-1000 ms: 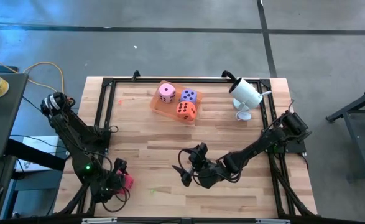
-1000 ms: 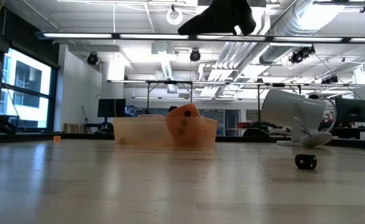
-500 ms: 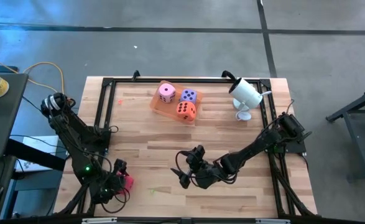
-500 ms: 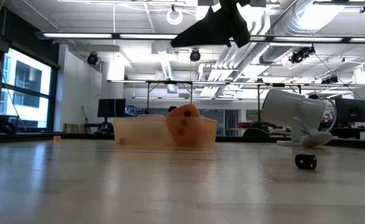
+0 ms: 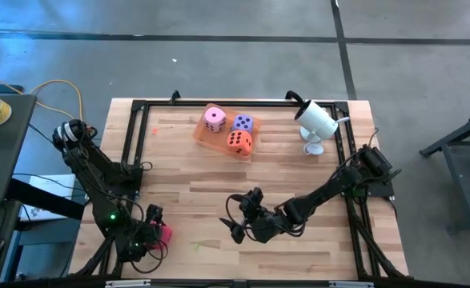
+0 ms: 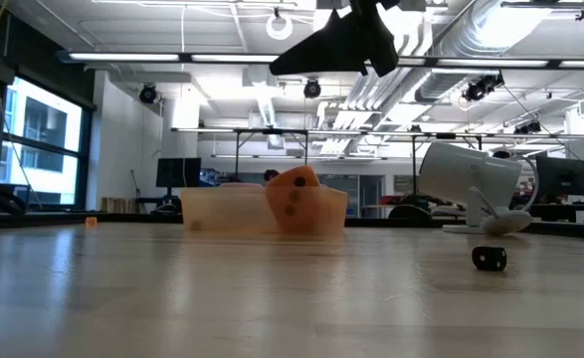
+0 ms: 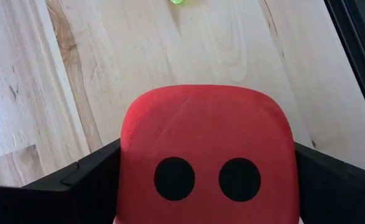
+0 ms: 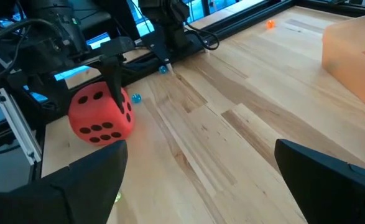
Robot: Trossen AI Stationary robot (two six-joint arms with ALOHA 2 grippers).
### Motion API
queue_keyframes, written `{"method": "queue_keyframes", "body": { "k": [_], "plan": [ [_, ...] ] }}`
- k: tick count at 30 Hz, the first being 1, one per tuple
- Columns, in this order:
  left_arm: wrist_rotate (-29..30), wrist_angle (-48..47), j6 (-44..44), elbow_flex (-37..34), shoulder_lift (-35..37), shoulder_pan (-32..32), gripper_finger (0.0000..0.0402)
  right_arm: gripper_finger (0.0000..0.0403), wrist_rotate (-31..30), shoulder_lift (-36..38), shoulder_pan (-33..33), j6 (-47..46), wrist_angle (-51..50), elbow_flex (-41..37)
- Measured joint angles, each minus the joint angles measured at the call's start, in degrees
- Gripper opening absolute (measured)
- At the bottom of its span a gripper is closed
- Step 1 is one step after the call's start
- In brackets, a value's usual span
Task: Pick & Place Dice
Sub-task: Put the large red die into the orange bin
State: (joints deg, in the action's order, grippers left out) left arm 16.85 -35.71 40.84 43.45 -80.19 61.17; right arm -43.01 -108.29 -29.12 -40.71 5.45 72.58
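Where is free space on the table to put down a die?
Bare wood lies between the tray and the right gripper, and between the red die in the left gripper and the right gripper. Crowded: the tray's three dice and the white lamp.

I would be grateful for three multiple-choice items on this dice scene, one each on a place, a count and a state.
1. Where is the red die?
A. In the tray.
B. Between the left gripper's jaws, near the table's left edge.
C. On the floor.

2. How many dice lie in the orange tray?
A. Two.
B. Three.
C. Four.

3. How do the right gripper's jaws stand?
A. Shut on a die.
B. Shut on the tray.
C. Open, holding nothing.

Answers:
1 B, the left wrist view shows it between the jaws.
2 B, the pink die, purple die and orange die sit there.
3 C, its wrist view shows a wide, empty gap.
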Motion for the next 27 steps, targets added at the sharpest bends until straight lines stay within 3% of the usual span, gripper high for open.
{"method": "queue_keyframes", "body": {
  "k": [6, 11, 18, 21, 24, 27],
  "plan": [
    [1.1, -2.5, -1.7, 3.5, 2.5, -0.2, 0.0356, 0.0396, 0.0, 0.0, -0.1, 0.7, 0.2, 0.0],
    [8.0, -4.9, -8.1, 8.3, 6.5, -3.8, 0.0356, 0.0396, 0.2, 0.0, -0.1, 5.1, 4.1, 0.0],
    [35.3, -5.9, -29.1, 9.6, 12.8, -13.2, 0.0356, 0.0396, 1.0, 0.0, -1.1, 14.4, 7.5, 0.0],
    [42.4, -2.2, -36.5, 9.6, 15.3, -20.3, 0.0356, 0.0396, 0.1, 0.0, -1.8, 16.7, 7.9, 0.0],
    [41.7, 3.6, -42.3, 9.8, 17.3, -29.3, 0.0356, 0.0396, -0.2, 0.0, -2.4, 17.1, 8.3, 0.0],
    [33.5, 7.3, -45.4, 9.8, 17.4, -40.3, 0.0356, 0.0396, -0.2, 0.0, -2.9, 18.4, 9.5, 0.0]
  ]
}}
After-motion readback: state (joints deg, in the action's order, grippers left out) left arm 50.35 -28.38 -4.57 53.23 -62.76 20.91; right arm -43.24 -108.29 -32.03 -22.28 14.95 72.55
